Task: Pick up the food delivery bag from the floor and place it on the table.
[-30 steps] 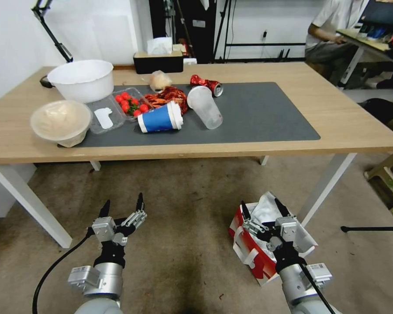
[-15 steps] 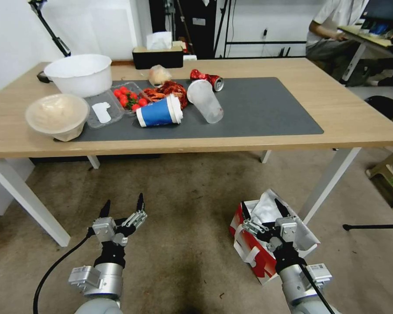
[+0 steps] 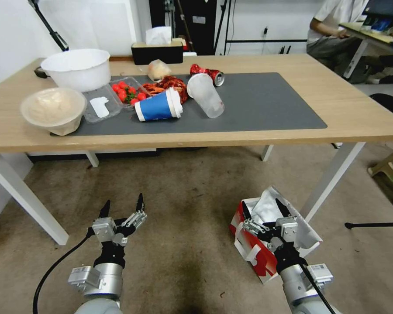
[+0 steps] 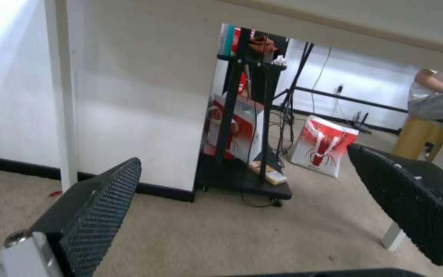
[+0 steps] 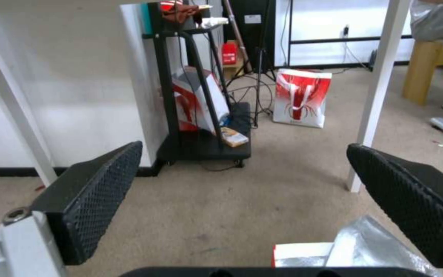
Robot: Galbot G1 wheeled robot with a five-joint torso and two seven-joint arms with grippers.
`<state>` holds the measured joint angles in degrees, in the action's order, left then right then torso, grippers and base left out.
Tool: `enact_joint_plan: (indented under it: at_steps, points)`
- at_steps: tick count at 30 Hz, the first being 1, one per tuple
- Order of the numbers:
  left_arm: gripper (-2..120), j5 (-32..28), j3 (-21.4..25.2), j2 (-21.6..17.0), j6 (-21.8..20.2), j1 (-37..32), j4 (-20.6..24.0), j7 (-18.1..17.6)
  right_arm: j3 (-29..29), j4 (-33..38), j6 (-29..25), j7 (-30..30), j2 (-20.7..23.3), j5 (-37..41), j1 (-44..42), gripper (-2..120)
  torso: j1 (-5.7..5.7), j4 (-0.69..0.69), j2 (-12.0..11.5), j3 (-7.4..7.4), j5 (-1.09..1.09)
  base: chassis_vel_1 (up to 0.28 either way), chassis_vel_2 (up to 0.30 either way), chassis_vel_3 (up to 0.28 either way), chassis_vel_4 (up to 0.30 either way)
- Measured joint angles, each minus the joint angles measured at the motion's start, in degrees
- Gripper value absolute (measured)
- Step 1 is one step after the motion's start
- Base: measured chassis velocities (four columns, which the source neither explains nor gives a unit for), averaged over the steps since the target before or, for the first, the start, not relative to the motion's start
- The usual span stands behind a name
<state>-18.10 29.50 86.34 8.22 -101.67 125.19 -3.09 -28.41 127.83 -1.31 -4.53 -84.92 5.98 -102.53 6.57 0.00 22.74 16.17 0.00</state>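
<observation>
The food delivery bag [image 3: 253, 246] stands on the beige carpet floor [image 3: 183, 192] at the lower right, red and white outside, its silver foil lining [image 5: 357, 248] open at the top. My right gripper [image 3: 262, 208] is held level, well above and short of the bag, open, its fingers wide apart [image 5: 247, 204]. My left gripper [image 3: 123, 203] hangs open over bare carpet at the lower left, holding nothing [image 4: 252, 204]. The table [image 3: 301, 133], light wood with a dark grey mat [image 3: 266, 104], stretches across the view beyond both arms.
On the table's left half lie a white bowl [image 3: 76, 67], a tipped blue cup [image 3: 157, 107], a clear cup [image 3: 207, 101], a crushed can [image 3: 207, 74] and a tomato tray [image 3: 124, 92]. A white table leg [image 3: 329, 183] stands beside the bag. Another red-and-white bag [image 5: 302, 98] stands far off.
The whole head view has shifted a little, so the camera moved; the table's far edge sits higher in the picture. Both grippers stay open in the same pose.
</observation>
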Motion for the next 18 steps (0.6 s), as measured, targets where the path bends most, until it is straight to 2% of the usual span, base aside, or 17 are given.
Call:
enact_joint_plan:
  at_steps: [18]
  points:
    - [100, -0.41, -0.03, -0.09, 0.13, 0.38, -0.64, -0.24, 0.11, -0.69, -0.03, -0.24, -0.2, -0.15, 0.25, 100, -1.38, 0.0, -4.36, -2.99, 0.0, 0.0, 0.0, 0.0, 0.0]
